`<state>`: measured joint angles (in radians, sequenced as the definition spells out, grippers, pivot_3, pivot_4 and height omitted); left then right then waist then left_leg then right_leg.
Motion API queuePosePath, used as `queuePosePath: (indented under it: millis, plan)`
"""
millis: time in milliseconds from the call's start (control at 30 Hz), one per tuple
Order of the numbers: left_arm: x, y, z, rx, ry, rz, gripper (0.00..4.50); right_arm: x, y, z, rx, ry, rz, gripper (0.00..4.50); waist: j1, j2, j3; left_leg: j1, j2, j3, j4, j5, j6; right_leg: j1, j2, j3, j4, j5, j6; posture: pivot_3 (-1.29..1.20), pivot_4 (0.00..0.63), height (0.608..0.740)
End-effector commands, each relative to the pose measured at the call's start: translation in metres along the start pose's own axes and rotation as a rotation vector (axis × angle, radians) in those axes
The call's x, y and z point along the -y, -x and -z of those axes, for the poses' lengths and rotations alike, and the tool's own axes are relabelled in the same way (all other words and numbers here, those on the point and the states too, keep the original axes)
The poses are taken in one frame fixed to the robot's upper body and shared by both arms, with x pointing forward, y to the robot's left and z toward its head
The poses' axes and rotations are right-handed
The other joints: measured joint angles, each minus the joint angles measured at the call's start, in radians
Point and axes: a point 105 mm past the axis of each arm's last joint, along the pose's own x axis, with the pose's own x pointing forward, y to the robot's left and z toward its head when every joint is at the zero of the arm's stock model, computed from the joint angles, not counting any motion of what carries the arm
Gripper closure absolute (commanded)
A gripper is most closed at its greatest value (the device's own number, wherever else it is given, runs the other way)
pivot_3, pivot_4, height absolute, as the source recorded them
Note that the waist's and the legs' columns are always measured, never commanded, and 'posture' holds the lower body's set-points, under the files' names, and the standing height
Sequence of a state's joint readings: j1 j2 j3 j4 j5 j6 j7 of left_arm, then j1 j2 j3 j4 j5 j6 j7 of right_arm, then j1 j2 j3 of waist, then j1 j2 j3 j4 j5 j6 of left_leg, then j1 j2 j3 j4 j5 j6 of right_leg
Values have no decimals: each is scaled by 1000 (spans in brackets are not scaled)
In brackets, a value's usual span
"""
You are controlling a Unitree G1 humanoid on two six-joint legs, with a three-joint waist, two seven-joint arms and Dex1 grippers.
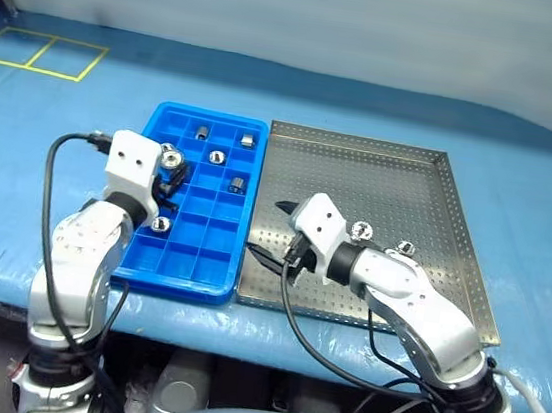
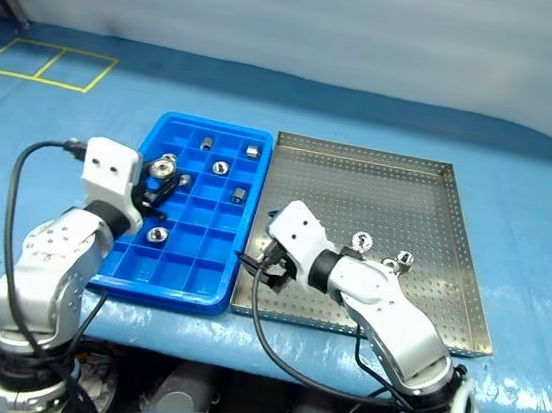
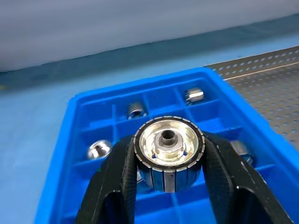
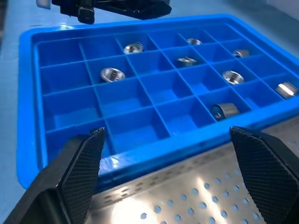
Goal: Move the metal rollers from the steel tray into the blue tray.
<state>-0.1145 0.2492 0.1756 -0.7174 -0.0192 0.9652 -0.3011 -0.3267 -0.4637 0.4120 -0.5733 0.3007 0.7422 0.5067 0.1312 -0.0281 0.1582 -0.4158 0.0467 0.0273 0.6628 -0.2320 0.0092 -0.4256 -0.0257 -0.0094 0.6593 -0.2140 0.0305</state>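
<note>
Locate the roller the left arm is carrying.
In the head views the metal roller sits clamped in the left end effector over the left side of the blue tray, above its compartments; the left wrist view shows both fingers gripping it.

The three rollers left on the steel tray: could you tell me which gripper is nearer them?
Right. The right gripper hangs open beside the rollers; the left gripper is over the blue tray.

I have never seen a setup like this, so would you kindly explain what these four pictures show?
A two-armed robot is sorting parts. Two pictures look down from its head; the other two look along each wrist. On the blue surface lie a blue tray with compartments and a steel tray. The left gripper holds a metal roller over the blue tray, which already holds several. The right gripper, jaws open and empty, sits at the steel tray's edge, where three rollers remain.
</note>
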Motion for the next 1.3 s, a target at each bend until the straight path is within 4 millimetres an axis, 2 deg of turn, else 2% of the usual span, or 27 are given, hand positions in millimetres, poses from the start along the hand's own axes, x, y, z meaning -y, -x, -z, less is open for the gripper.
queuePosePath:
  millis: [33, 267, 533, 633, 933, 1133, 1300]
  plan:
    - [-7, 19, -7, 24, -6, -68, 2813, -9, -9, -10, 47, 39, -84, 0, 24, 0, 0, 0, 0, 0, 0, 0, 0, 0, 0, 0, 0, 0, 0, 482, 150, 740]
    - [-8, 38, 22, -89, 33, -129, 2813, -24, -21, -14, 71, 51, -185, 0, 115, 0, 0, 0, 0, -1, 0, 0, 0, 0, 0, -2, 0, -4, -6, 550, 150, 740]
    - [0, 41, 47, -191, 74, -103, 2813, -29, -22, -14, 73, 43, -201, 0, 242, 1, 0, -2, 2, 3, 0, -1, -2, -5, 0, -5, 0, -6, -9, 534, 150, 740]
    - [2, 38, 45, -182, 74, -88, 2813, -29, -21, -12, 70, 36, -191, 0, 265, 1, -1, -2, 4, 5, -1, -2, -4, -5, 0, -7, 0, -6, -10, 517, 150, 740]
    - [15, 22, 22, -98, 75, 3, 2813, -29, -16, -9, 63, 5, -146, 0, 318, 1, -1, -9, 7, 1, 0, -4, -8, -7, 2, -16, 0, -6, -9, 471, 150, 740]
    - [25, 16, 21, -102, 75, 60, 2813, -30, -15, -8, 60, -3, -136, 0, 332, 1, -1, -12, 7, -2, 2, -4, -8, -8, 2, -19, 0, -6, -10, 441, 150, 740]
    - [27, 13, 30, -143, 76, 75, 2813, -30, -14, -8, 62, -9, -123, 0, 331, 1, -1, -13, 7, -3, 2, -4, -8, -8, 2, -21, 0, -7, -10, 433, 150, 740]
